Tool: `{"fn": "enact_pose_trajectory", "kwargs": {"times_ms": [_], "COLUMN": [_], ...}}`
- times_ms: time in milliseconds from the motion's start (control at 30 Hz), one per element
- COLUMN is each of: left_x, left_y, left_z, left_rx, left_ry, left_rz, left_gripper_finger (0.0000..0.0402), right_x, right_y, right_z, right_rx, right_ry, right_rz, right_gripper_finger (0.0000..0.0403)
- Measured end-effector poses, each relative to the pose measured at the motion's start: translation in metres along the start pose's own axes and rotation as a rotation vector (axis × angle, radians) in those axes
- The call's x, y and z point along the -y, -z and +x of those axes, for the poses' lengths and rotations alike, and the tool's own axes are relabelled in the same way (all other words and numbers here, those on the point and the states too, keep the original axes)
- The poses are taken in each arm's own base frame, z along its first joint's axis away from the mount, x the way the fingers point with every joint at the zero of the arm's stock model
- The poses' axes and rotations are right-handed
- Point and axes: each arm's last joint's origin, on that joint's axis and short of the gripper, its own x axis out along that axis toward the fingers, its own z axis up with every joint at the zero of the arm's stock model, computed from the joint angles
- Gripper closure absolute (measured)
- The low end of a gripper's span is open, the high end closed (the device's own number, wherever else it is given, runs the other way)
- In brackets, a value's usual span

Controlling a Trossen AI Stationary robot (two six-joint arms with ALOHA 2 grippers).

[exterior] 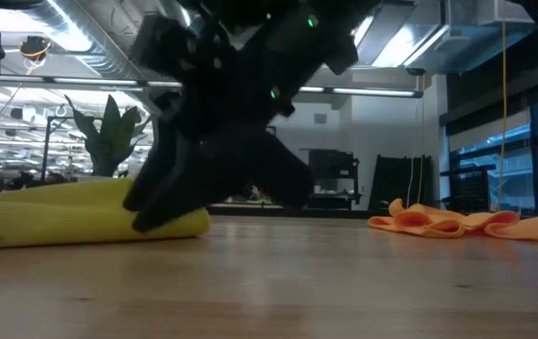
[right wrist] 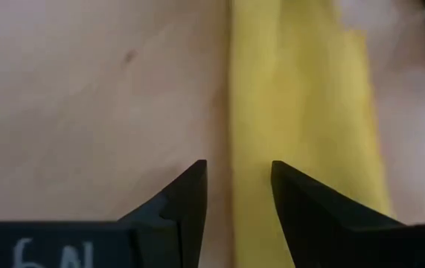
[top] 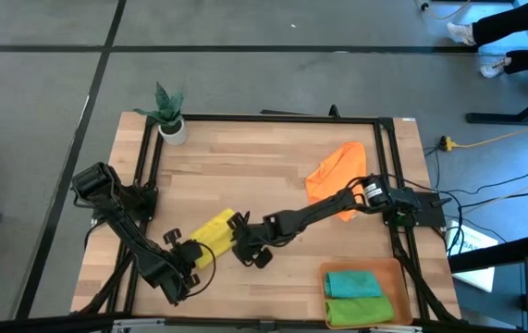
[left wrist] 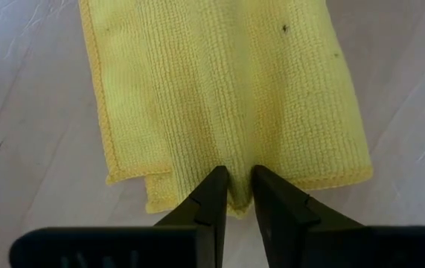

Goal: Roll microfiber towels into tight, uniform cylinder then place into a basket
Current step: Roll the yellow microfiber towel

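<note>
The yellow towel (top: pixel 215 228) lies on the table as a long folded strip, near the front left. My left gripper (left wrist: pixel 240 186) is shut on its near short end. My right gripper (right wrist: pixel 238 186) stands open over the strip's other end (top: pixel 236 222), one finger over the cloth and one over bare wood, astride a long edge (right wrist: pixel 231 112). An orange towel (top: pixel 337 169) lies crumpled at the far right. The basket (top: pixel 396 277) at the front right holds a teal towel (top: pixel 353 283) and a green towel (top: pixel 358 311), both folded. My left gripper pinches the middle of the yellow towel's short end edge (left wrist: pixel 239 199) between its two fingers, where several folded layers meet. The fingers slant down from the table's near left side, along the strip. The towel lies flat and slack on the table. Whether my right gripper touches the towel, I cannot tell.
A small white plant pot (top: pixel 173 129) stands at the far left corner. A black frame (top: pixel 273 117) runs around the tabletop. Bare wood (top: pixel 245 166) lies between the yellow and orange towels. In the low view the orange towel (exterior: pixel 457 224) shows at the right.
</note>
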Motion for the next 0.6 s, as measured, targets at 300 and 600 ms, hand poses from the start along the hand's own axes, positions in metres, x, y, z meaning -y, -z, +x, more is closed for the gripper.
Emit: {"fn": "enact_pose_trajectory", "kwargs": {"times_ms": [300,600], "left_x": [0.000,0.001], "left_y": [0.000,0.000], "left_z": [0.000,0.000], "left_rx": [0.001,0.002], "left_ry": [0.001,0.005], "left_rz": [-0.002,-0.004], "left_gripper_finger": [0.0344,0.0344], "right_x": [-0.001,-0.002], "right_y": [0.027,0.034], "right_z": [0.010,0.012], "right_rx": [0.017,-0.002], "right_ry": [0.035,0.088], "right_rz": [0.030,0.115], "right_gripper_finger": [0.0251,0.0282]}}
